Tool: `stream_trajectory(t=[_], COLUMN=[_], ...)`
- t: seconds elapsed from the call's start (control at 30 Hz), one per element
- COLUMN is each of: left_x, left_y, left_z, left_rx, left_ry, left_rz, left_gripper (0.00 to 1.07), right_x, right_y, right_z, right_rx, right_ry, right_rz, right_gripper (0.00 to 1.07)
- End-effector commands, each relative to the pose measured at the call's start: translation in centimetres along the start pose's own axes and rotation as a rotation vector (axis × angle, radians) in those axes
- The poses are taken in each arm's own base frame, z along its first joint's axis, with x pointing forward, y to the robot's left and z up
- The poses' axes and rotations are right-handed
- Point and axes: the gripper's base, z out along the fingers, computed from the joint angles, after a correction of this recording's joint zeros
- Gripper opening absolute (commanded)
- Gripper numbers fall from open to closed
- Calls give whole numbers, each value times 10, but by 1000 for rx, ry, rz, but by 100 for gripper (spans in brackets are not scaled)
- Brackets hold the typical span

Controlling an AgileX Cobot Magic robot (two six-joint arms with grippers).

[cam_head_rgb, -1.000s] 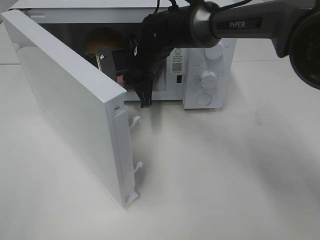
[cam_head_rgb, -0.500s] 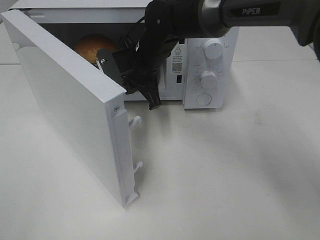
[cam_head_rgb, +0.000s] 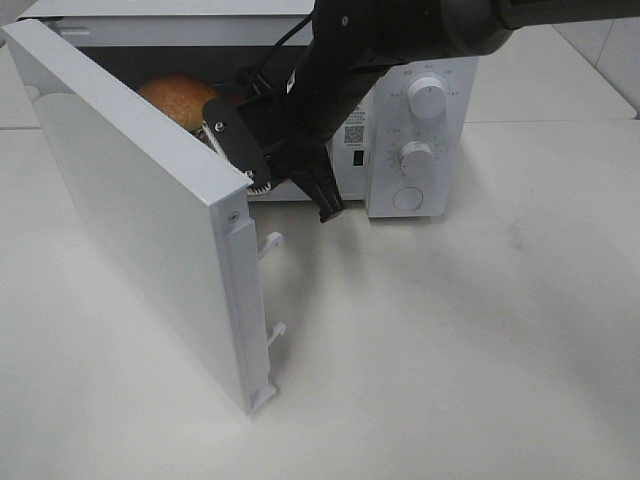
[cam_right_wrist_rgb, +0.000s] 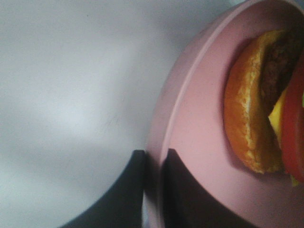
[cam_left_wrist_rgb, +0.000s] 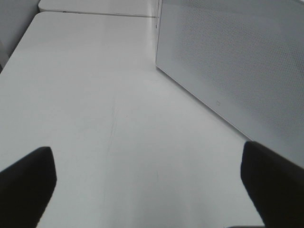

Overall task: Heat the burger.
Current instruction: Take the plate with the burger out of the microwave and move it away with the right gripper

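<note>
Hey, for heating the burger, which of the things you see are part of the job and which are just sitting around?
Part of the job: burger; pink plate under it; right gripper, shut on the plate's rim; microwave; its open door.
Just around: left gripper, open and holding nothing; table.

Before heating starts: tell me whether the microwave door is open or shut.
Open. The door stands swung wide, leaving the burger visible inside the microwave.
</note>
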Motion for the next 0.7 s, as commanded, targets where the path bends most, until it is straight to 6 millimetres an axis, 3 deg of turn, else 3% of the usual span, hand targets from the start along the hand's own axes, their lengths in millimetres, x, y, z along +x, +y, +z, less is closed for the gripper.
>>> stream_trajectory(t=[0.03, 0.7], left_x=[0, 0], left_y=[0, 0], left_z=[0, 0], left_rx=[4, 4], left_ry=[-10, -10], left_rz=[-3, -3], left_gripper=[98, 98], right_x=[-3, 9], right_y=[-7, 22], right_z=[-20, -62], right_rx=[106, 113], right_ry=[-26, -37], right_rz=[-10, -46], right_gripper=[0, 0])
